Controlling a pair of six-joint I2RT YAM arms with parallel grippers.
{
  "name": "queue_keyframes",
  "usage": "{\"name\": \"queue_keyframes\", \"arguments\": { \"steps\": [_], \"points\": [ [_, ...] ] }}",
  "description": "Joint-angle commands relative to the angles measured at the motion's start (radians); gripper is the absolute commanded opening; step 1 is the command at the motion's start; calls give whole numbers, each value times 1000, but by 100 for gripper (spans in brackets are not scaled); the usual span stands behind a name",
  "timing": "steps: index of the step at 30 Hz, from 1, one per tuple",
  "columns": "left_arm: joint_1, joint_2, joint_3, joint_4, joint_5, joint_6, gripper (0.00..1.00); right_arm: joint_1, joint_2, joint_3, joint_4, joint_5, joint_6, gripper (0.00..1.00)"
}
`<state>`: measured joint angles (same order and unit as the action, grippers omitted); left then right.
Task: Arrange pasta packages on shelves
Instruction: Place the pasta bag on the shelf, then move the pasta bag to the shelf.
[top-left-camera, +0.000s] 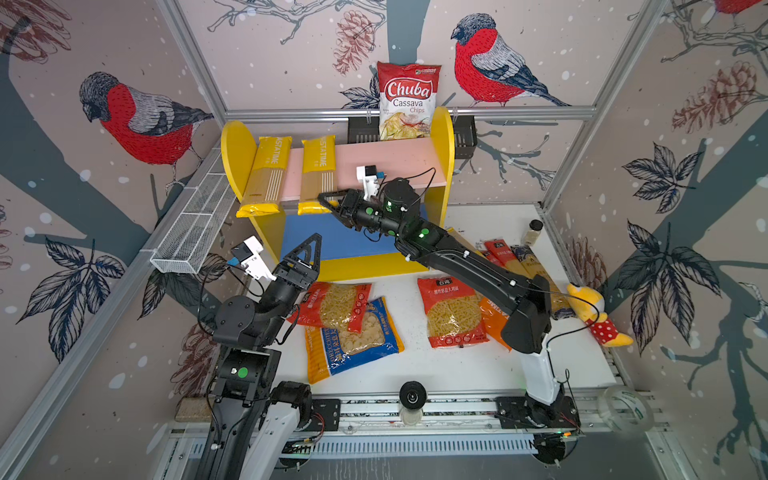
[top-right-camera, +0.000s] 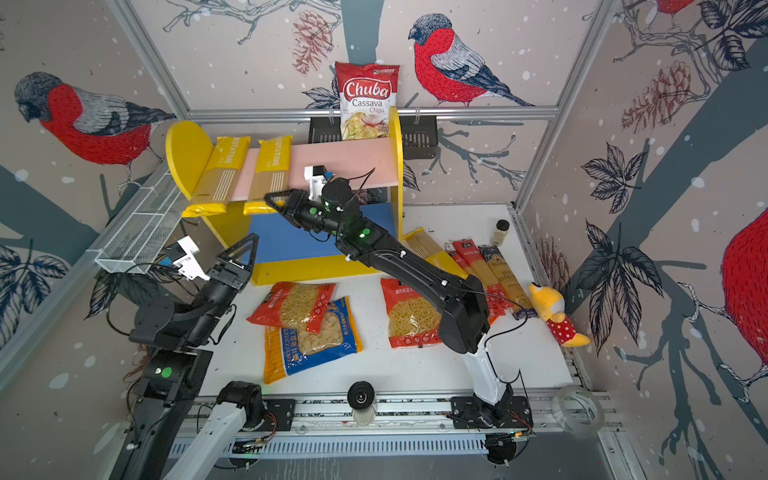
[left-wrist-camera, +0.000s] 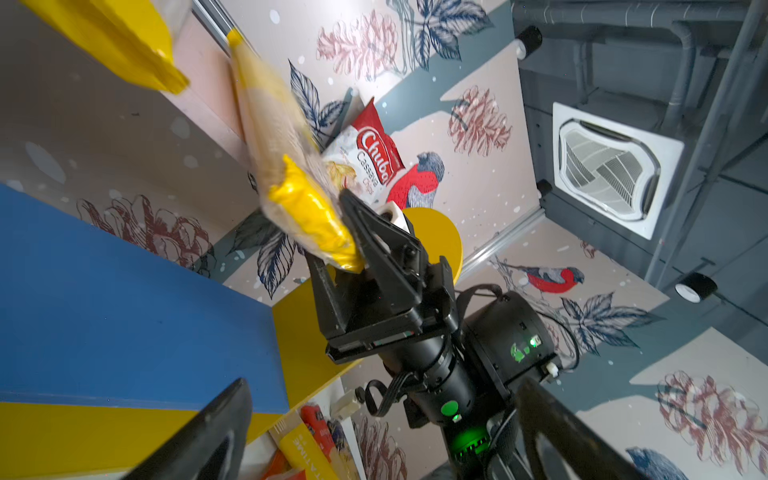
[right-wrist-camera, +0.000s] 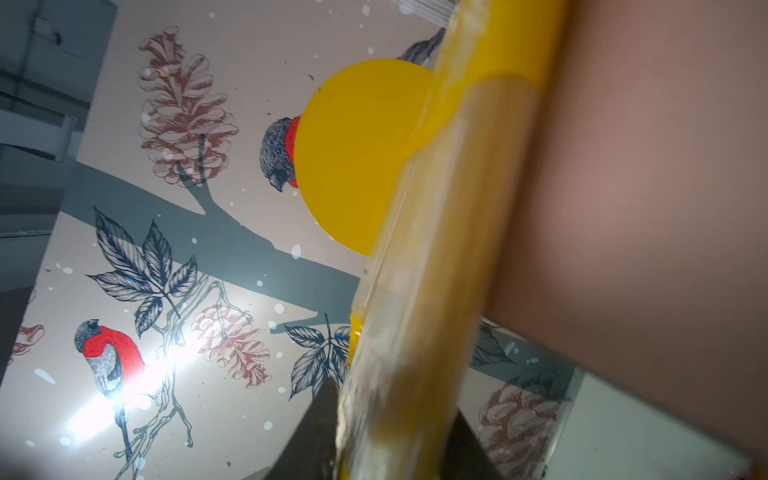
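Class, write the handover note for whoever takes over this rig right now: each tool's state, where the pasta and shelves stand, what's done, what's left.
Left tool: open, empty, in front of the shelves.
Right tool: jaws around the near end of the second yellow spaghetti pack; whether it grips is unclear.
Done: that pack and the first yellow spaghetti pack lie on the pink upper board, near ends overhanging.
Left: on the table, a red bag overlapping a blue-yellow bag, another red bag beside an orange bag, long packs beside the plush toy. Blue lower board shows nothing on it.
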<state>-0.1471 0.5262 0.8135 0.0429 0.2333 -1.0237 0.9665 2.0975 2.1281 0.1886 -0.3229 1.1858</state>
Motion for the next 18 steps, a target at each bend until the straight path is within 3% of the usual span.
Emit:
{"name": "queue_keyframes", "arguments": {
  "steps": [1, 8, 13, 18],
  "points": [
    [4, 17, 27, -36, -62, -16, 98, 2, 22, 31, 61, 6, 20, 51],
    [28, 107, 7, 129, 12, -118, 98, -9, -89, -165, 144, -36, -3, 67],
    [32, 219, -21, 360, 96, -213, 98, -36, -238, -417, 280, -28, 4, 71],
    [31, 323, 29, 421, 111, -213, 98, -41, -386, -600, 274, 34, -91, 72]
  ]
}}
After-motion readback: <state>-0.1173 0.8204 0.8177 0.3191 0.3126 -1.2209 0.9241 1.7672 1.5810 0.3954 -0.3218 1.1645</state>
